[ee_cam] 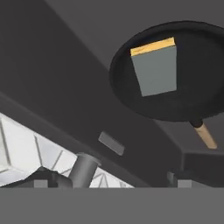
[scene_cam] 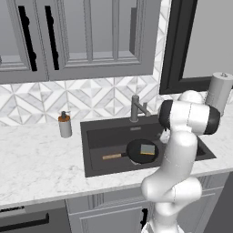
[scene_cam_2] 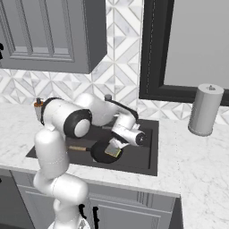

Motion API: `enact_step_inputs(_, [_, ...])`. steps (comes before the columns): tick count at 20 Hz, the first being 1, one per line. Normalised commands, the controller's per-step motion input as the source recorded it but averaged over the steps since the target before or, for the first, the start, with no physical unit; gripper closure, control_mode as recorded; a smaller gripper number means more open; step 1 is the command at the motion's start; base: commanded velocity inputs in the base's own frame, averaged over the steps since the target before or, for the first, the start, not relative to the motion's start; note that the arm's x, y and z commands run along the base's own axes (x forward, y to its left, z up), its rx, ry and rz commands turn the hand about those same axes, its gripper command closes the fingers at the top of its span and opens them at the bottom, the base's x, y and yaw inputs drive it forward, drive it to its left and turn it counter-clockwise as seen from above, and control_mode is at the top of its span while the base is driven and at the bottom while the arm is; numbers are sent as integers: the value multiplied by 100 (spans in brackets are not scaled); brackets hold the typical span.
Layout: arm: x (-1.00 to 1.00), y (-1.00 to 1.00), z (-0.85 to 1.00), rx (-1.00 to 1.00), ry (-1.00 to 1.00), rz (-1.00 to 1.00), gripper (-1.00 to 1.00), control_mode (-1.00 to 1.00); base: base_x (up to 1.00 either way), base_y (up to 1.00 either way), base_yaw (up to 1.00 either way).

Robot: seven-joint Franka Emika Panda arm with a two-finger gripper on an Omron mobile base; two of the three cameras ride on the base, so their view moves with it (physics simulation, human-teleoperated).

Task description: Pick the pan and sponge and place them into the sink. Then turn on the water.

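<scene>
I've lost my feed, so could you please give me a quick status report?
Gripper's state can't be told. Sponge lies in pan, pan in sink. Faucet not running, path unobstructed.

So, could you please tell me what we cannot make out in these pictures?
- Gripper: its fingertips are hidden behind the arm in the left base view, so open or shut cannot be told.
- Faucet: its lever position is too small to read; in the hand view just its base shows, cut by the bottom band.
- Drain: unseen; the pan with the sponge covers part of the sink floor.
- Soap dispenser: partly hidden by the arm in the right base view.
</scene>
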Motion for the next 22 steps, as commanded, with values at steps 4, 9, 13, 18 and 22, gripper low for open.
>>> enact_step_inputs(4, [-30,-3,82,10,-1,-5,-100,-100,0,0,0])
enact_step_inputs(9, [-66,0,49,8,-14,-4,-100,-100,0,0,0])
enact_step_inputs(13, [-45,0,47,6,-14,-2,-100,-100,0,0,0])
enact_step_inputs(18, [-1,0,46,1,-1,0,-100,-100,0,0,0])
enact_step_inputs(22, [0,0,25,5,0,0,-100,-100,0,0,0])
